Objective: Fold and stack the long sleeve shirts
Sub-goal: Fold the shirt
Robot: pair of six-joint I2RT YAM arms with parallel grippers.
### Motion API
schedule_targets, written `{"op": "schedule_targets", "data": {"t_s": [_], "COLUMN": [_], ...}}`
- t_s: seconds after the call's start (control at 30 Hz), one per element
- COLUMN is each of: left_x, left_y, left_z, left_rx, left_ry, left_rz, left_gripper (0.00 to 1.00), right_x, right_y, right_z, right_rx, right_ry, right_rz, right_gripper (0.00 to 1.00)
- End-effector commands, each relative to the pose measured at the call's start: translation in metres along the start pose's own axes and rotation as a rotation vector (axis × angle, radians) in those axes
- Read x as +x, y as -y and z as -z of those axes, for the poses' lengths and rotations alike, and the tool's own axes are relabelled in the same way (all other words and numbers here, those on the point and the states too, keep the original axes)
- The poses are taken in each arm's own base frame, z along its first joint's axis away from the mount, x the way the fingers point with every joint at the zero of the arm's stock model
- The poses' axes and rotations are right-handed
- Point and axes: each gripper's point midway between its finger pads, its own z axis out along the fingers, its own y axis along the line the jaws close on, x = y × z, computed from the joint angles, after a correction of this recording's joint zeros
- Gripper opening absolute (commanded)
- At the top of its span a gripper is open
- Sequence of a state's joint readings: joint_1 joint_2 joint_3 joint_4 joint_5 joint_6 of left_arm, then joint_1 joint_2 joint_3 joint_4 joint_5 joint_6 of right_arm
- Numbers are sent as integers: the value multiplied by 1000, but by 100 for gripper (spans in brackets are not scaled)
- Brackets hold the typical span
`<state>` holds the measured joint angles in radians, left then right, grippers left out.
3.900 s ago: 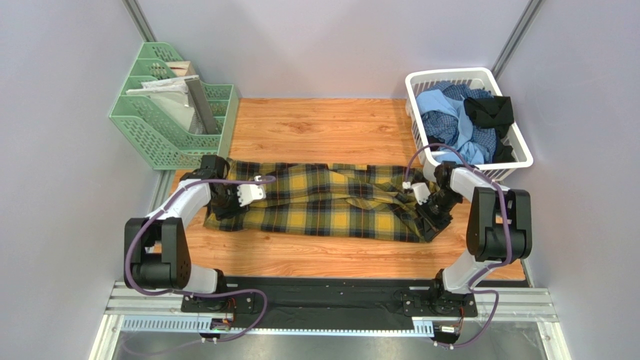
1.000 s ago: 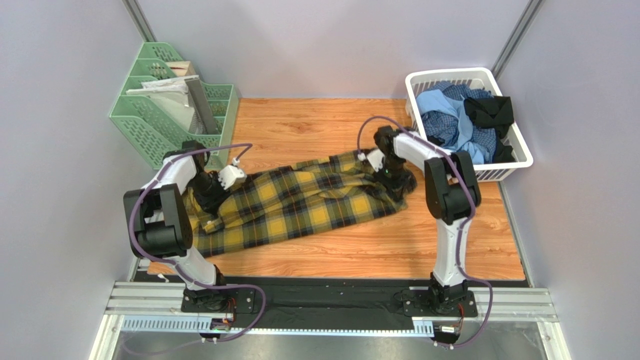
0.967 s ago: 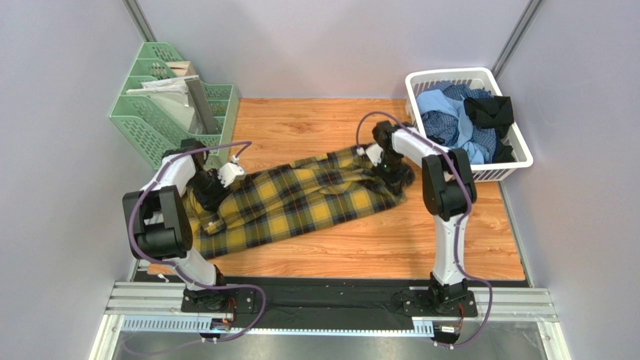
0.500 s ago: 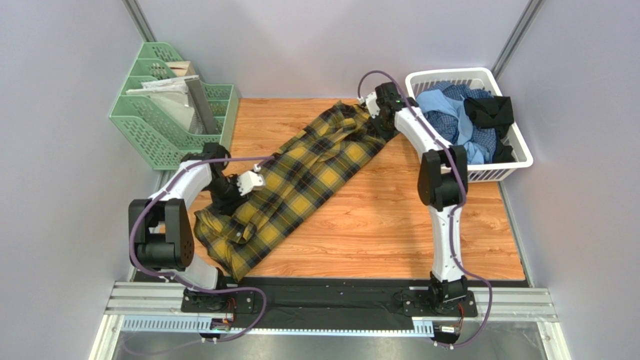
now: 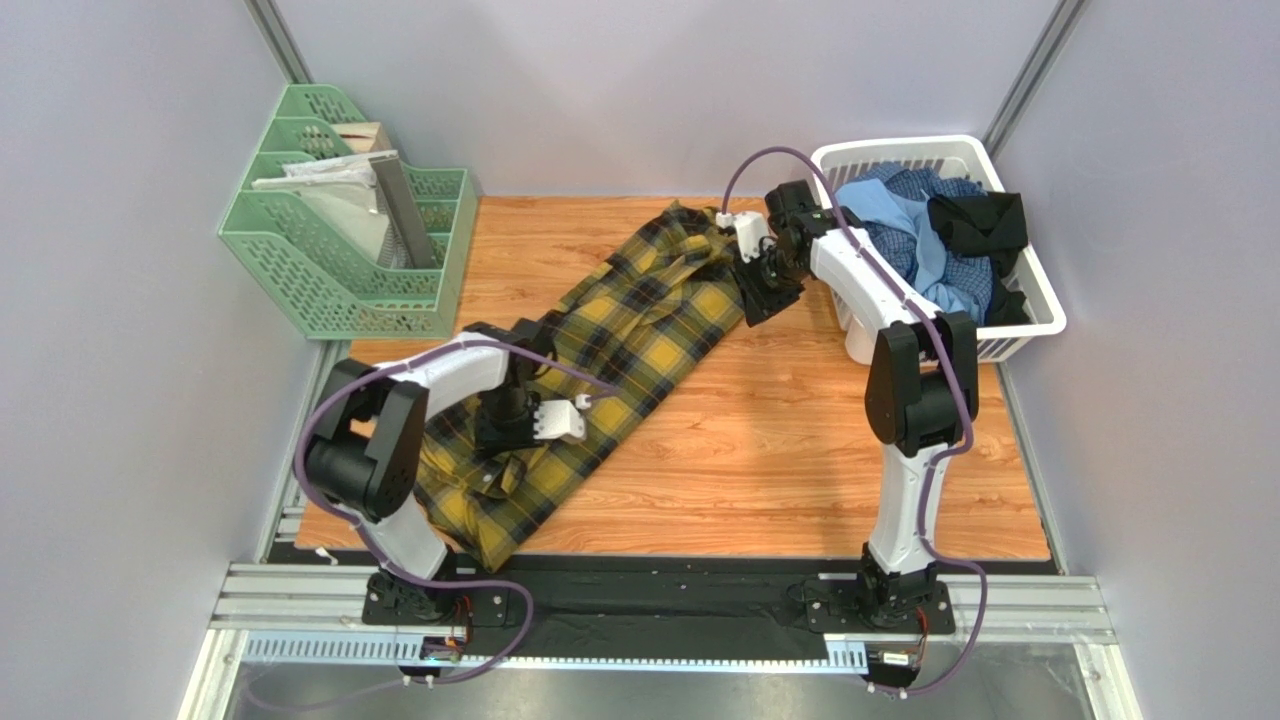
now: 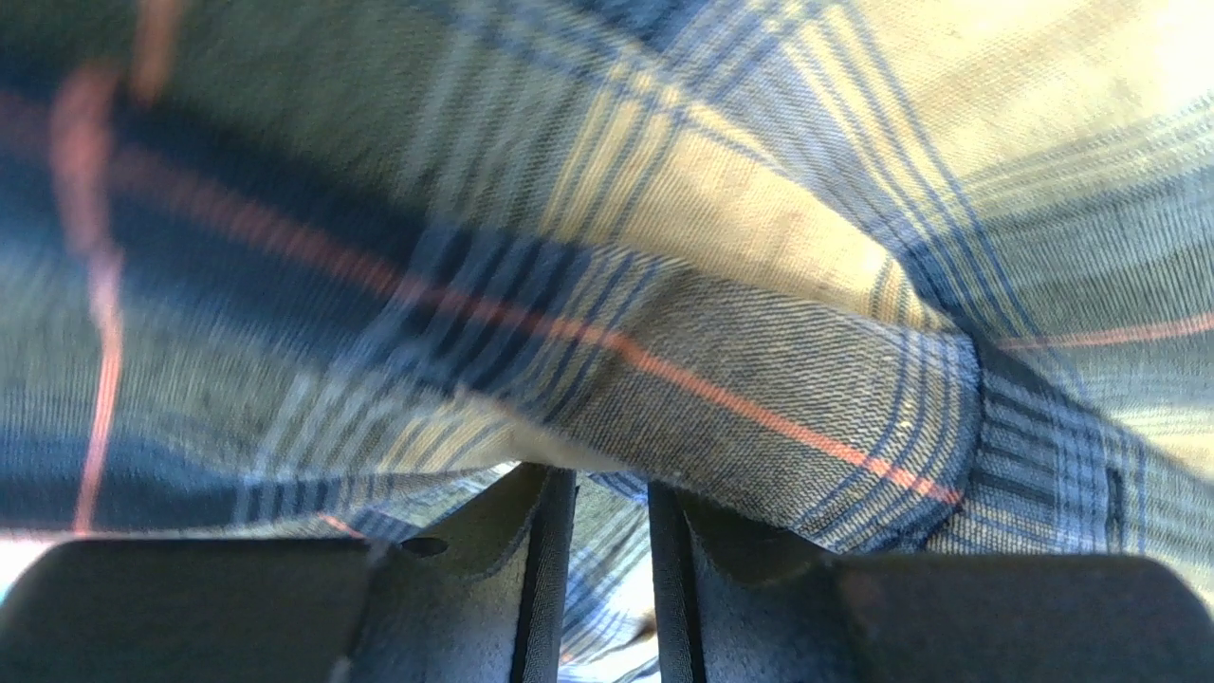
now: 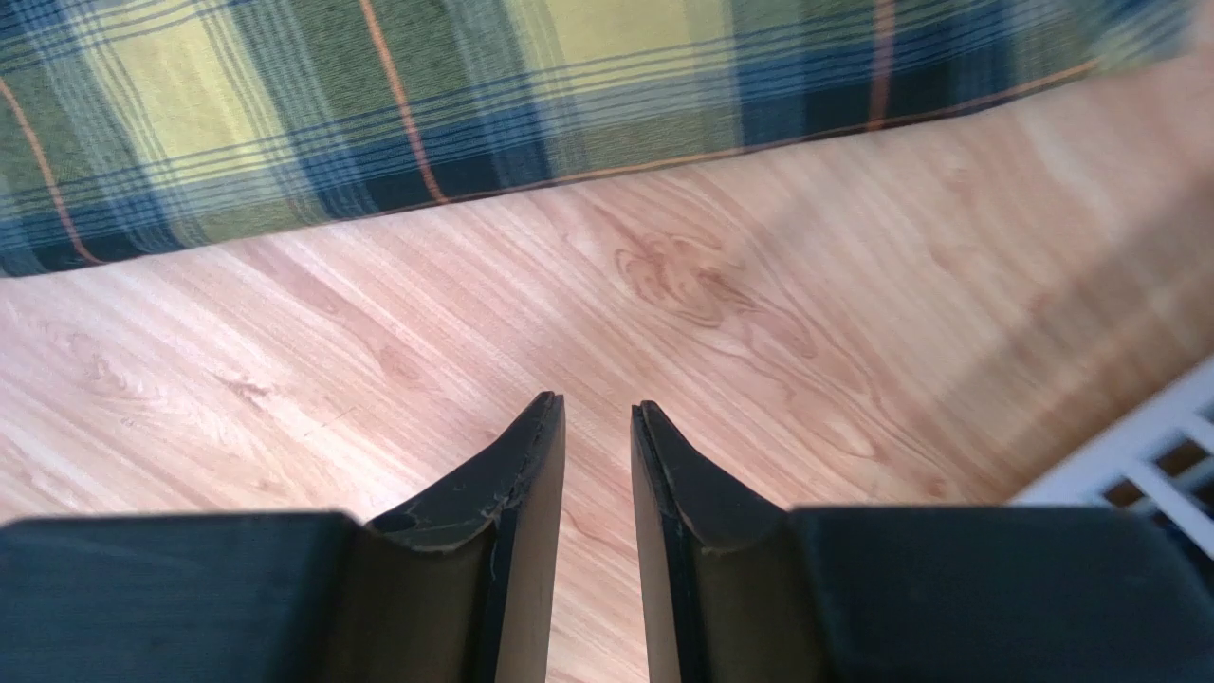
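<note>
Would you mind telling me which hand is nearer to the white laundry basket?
The right hand: it hangs beside the basket, just off the plaid shirt's far end. The left hand is across the table on the shirt's near end.

You have one mustard-yellow and black plaid flannel shirt [image 5: 601, 345] spread on one wooden table [image 5: 781, 450]. One white slatted plastic laundry basket [image 5: 1037, 308] holds several crumpled garments: you can make out light blue cloth [image 5: 887, 210], blue-checked cloth [image 5: 887, 258] and black cloth [image 5: 977, 222], though an exact count cannot be told. One mint-green plastic file rack [image 5: 323, 255] stands with four tiers. Two arms work here.
</note>
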<state>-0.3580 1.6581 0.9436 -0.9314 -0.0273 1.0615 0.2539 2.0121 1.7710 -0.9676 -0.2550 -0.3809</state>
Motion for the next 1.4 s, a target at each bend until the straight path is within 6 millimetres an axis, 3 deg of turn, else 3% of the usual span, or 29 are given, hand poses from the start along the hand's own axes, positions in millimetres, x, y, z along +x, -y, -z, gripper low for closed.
{"op": "schedule_targets", "data": {"t_s": [0.0, 0.13, 0.23, 0.3, 0.4, 0.47, 0.5, 0.57, 0.6, 0.7, 0.77, 0.9, 1.03, 1.07, 1.2, 1.27, 1.37], "left_x": [-52, -109, -156, -185, -211, -214, -214, -205, -200, -179, -166, -152, -176, -177, -199, -197, -189], "left_y": [35, 36, 54, 86, 108, 109, 105, 99, 96, 83, 68, 49, 26, 19, 7, 12, 39], "left_z": [-6, 7, 11, 20, 52, 70, 92, 105, 121, 132, 131, 108, 92, 76, 42, 15, -12], "left_rx": [172, 193, 232, 342, 425, 414, 361, 330, 284, 232, 198, 130, 45, 23, 7, 27, 80], "left_ry": [37, 66, 100, 159, 283, 358, 436, 508, 565, 640, 663, 600, 598, 527, 424, 327, 199], "left_rz": [-8, 26, -7, 11, 26, 15, 6, 15, 1, 40, 103, 109, 31, 23, -12, -50, -90], "left_gripper": [30, 28, 26, 28, 33, 37, 39, 42, 43, 45, 46, 45, 43, 42, 38, 33, 26], "right_x": [1, -13, -12, -12, -9, -2, -4, -1, -1, 0, 8, 13, 21, 22, 25, 27, 23], "right_y": [-3, 8, 9, 9, 5, 0, -1, -8, -8, -4, 3, 18, 19, 18, 16, 14, 12], "right_z": [-8, -9, -17, -22, -27, -33, -36, -44, -48, -68, -86, -104, -105, -105, -100, -99, -98], "right_rx": [-56, -28, -41, -48, -65, -79, -80, -83, -72, -13, 31, 97, 100, 98, 97, 90, 84], "right_ry": [-10, 10, -3, -7, -18, -34, -28, -45, -51, -95, -147, -205, -221, -217, -216, -219, -210], "right_rz": [-44, -36, -47, -54, -59, -61, -55, -37, -22, 38, 66, 127, 138, 137, 140, 148, 162], "right_gripper": [28, 28, 28, 28, 28, 27, 27, 27, 27, 27, 25, 24, 23, 24, 24, 24, 24]}}
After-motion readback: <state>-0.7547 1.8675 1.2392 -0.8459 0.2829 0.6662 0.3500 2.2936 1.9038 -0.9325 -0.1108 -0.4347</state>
